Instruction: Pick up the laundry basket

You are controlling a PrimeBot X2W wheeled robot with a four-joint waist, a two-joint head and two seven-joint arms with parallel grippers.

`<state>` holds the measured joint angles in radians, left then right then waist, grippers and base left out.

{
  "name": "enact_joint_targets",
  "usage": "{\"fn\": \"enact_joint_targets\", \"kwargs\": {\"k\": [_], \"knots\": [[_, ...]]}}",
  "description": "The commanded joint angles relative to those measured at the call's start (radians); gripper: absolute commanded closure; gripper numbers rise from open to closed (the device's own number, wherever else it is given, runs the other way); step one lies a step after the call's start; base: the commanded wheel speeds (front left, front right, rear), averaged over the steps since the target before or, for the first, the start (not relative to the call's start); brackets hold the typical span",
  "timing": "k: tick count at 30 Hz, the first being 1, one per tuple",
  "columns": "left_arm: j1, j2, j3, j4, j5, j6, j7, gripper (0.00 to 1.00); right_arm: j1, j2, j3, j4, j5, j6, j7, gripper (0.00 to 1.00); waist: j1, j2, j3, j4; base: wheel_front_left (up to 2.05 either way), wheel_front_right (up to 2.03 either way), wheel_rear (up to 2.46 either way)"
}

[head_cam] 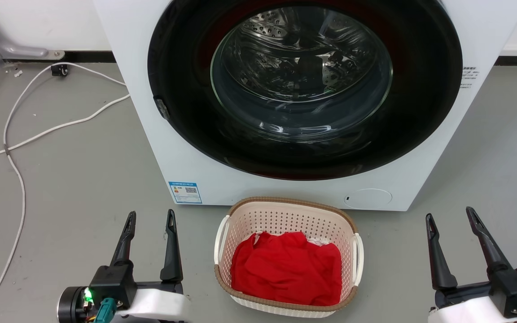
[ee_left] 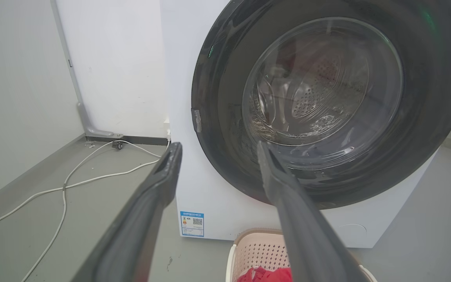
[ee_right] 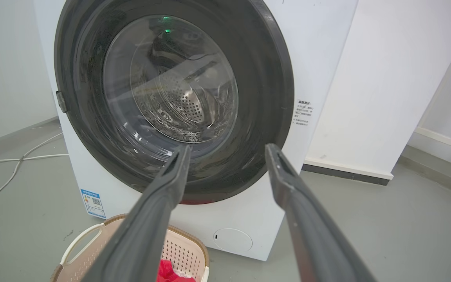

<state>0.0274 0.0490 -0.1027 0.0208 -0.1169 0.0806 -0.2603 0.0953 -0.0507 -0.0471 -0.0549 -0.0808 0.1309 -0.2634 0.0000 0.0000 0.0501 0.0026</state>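
Head view puts the laundry basket (head_cam: 285, 220) on the floor (head_cam: 74, 188), at 6 o'clock from the washing machine (head_cam: 151, 152) door and just before its white front. It should handle as a light thing: thin perforated plastic, likely to flex at the walls and be stiffer at the rim, with only a crumpled red cloth (head_cam: 287, 267) inside adding soft, shifting weight. The surest holds look to be the white left handle (head_cam: 221, 240) at its 9 o'clock and the white right handle (head_cam: 358, 258) at its 3 o'clock. Smooth plastic could slip in a one-sided pinch, and the basket would tip. The left gripper (head_cam: 151, 213), off the basket's 9 o'clock, and the right gripper (head_cam: 449, 213), off its 3 o'clock, both stand spread apart and empty, clear of it. The body is cream-pink and rounded-rectangular, under a brown woven-look rim (head_cam: 285, 200).
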Motion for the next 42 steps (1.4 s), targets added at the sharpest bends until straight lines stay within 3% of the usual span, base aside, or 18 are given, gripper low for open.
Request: {"fn": "enact_joint_targets", "kwargs": {"k": [1,10,18,24,42], "knots": [[0.004,0.002,-0.001,-0.001,0.003,0.004,-0.008,0.00,0.008,0.001,0.003,-0.004,-0.004,0.000,-0.002,0.00,0.0000,0.0000,0.000,0.000,0.00,0.00,0.00],[-0.027,0.002,-0.004,0.020,-0.008,-0.009,-0.007,0.00,-0.017,0.001,0.021,0.006,-0.007,0.000,-0.002,0.00,0.0000,0.0000,0.029,-0.007,0.00,0.00,0.00],[-0.171,0.002,0.005,0.136,0.028,-0.067,-0.005,0.00,-0.141,0.001,0.050,0.116,-0.050,0.000,-0.002,0.00,0.0000,0.0000,0.150,-0.020,0.00,0.00,0.00],[-0.343,0.020,0.017,0.292,0.067,-0.112,-0.005,0.00,-0.294,0.000,0.063,0.292,-0.078,-0.001,-0.002,0.00,0.0000,0.0000,0.295,-0.037,0.00,0.00,0.00],[-0.791,0.098,-0.068,0.883,0.145,-0.168,-0.005,0.00,-0.664,0.001,0.071,0.759,-0.128,-0.001,-0.002,0.00,0.0000,0.0000,0.625,-0.071,0.00,0.00,0.00]]}}
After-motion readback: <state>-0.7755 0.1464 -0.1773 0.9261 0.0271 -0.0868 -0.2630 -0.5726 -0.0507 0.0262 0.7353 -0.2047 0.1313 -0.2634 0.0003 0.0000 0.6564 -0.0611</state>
